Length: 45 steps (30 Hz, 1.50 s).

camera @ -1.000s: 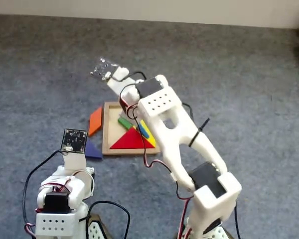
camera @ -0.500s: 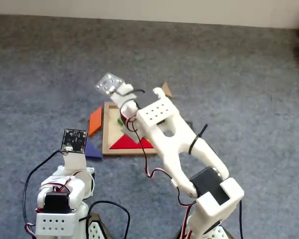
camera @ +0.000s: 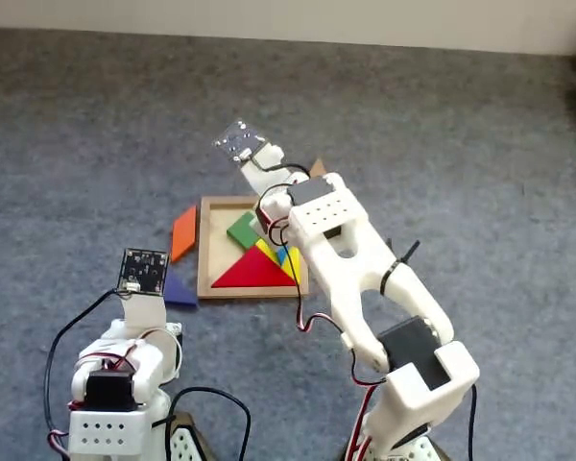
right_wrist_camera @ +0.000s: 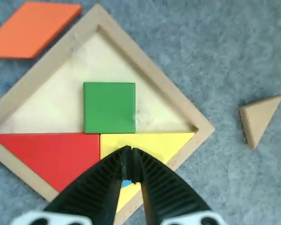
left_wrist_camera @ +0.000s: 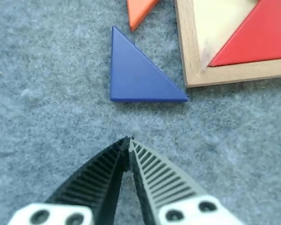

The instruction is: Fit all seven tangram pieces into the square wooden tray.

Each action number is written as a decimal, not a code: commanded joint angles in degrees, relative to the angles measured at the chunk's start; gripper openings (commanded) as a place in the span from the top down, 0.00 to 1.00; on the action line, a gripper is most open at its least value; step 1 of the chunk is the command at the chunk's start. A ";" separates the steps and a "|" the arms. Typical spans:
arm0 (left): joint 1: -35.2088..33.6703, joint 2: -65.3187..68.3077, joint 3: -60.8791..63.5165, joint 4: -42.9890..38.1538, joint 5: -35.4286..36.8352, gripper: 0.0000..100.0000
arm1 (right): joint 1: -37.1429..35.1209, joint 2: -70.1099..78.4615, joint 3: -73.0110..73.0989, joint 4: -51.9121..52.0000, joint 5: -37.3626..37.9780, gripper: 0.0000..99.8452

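Both jaws together, nothing clamped. We see the left gripper [left_wrist_camera: 129, 140] with its ribbed fingers pressed tip to tip over grey carpet [left_wrist_camera: 42, 117], the arm folded back near its base. The right gripper [right_wrist_camera: 130, 151] is likewise pinched to a point, out over the square wooden tray [right_wrist_camera: 150, 65].

Tray: flat on the carpet, partly filled. We count four pieces in it.
- Large red triangle [right_wrist_camera: 56, 154] along the wall nearest the arms.
- Yellow triangle [right_wrist_camera: 150, 142] edge to edge with the red one.
- Green square piece [right_wrist_camera: 109, 108] flat on the tray floor, one side butted against the line formed by the red and yellow edges. The floor around its other sides is bare wood.
- Small light blue piece [right_wrist_camera: 125, 183] peeks out between the right gripper's fingers, on top of the yellow. We cannot tell its shape.

The right fingertips sit over the yellow triangle, at the green square's corner. Contact with the pieces: we cannot tell.

Outside the tray, all on carpet:
- Orange parallelogram [right_wrist_camera: 33, 29] just beside one tray wall, not touching it.
- Dark blue triangle [left_wrist_camera: 136, 79] just off a near tray corner, one tip close to the rim, another close to the orange tip. It lies ahead of the left gripper, apart from it.
- Plain wooden triangle [right_wrist_camera: 260, 119] beyond the tray's far side, clear of the rim.
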<state>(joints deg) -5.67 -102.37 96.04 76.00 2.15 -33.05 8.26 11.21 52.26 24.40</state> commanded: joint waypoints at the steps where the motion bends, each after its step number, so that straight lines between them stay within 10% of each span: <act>1: -0.57 -0.92 1.10 0.18 -0.35 0.99 | 0.84 -3.82 -0.84 4.44 -0.26 0.99; 45: -0.57 -0.92 1.10 0.18 -0.35 0.99 | 1.63 9.98 -25.45 17.80 -0.26 0.99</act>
<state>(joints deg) -5.67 -102.37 96.04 76.00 2.15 -30.51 25.93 -10.77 65.63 24.40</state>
